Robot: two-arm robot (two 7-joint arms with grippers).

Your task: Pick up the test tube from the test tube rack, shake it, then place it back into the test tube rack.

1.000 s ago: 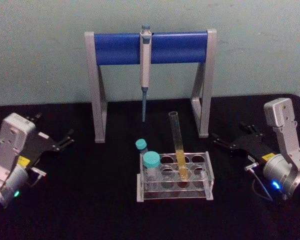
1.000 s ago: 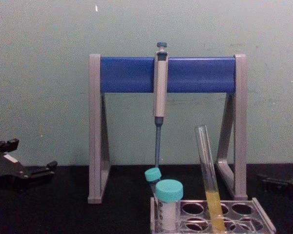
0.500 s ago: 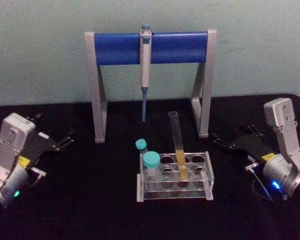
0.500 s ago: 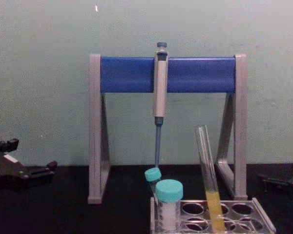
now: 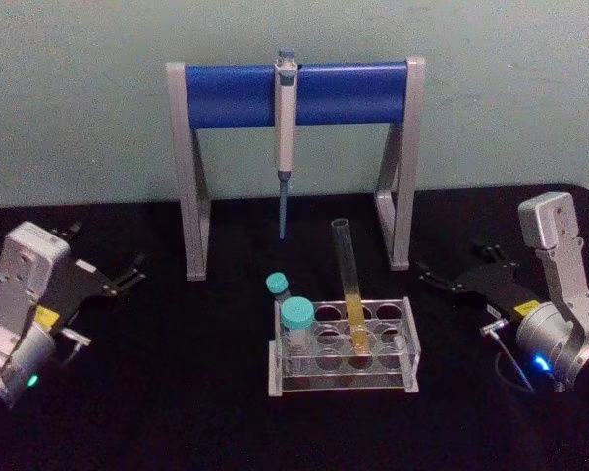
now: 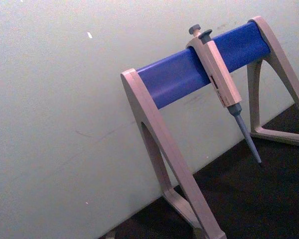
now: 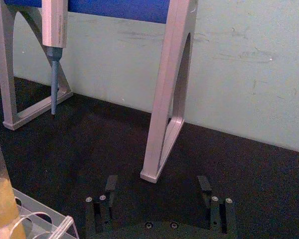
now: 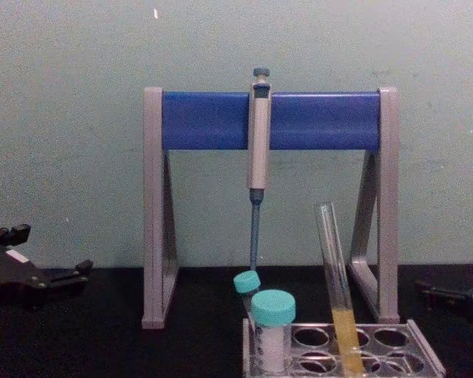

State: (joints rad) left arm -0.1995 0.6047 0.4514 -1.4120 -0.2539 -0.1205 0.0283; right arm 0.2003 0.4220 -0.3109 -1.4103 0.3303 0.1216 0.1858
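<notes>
Almost nothing was found to have changed over the last second: in the head view and the chest view alike, every object and both arms were seen in the same places as before.

The test tube (image 5: 349,285) was seen standing in the test tube rack (image 5: 343,378), in a hole of the back row right of centre, leaning slightly so that its open top was tilted toward the robot's left, with the yellow liquid in its lower part. Two teal-capped tubes (image 5: 296,316) were held at the rack's left end. The pipette stand (image 5: 294,93) with its hanging pipette (image 5: 286,118) was placed behind the rack, well apart from it.

The left gripper (image 5: 130,272) was rested low over the black tabletop (image 5: 177,392) at the far left, well apart from the rack; it was seen to be released. The right gripper (image 7: 158,186) was parked to the right of the rack, its fingers (image 7: 110,185) spread apart and nothing grasped between them.

From this stillness it was judged that the task had not been begun: the tube was untouched, and the approach was yet to be made. The right gripper, nearer the tube and already released, was judged the likelier one to be used.
</notes>
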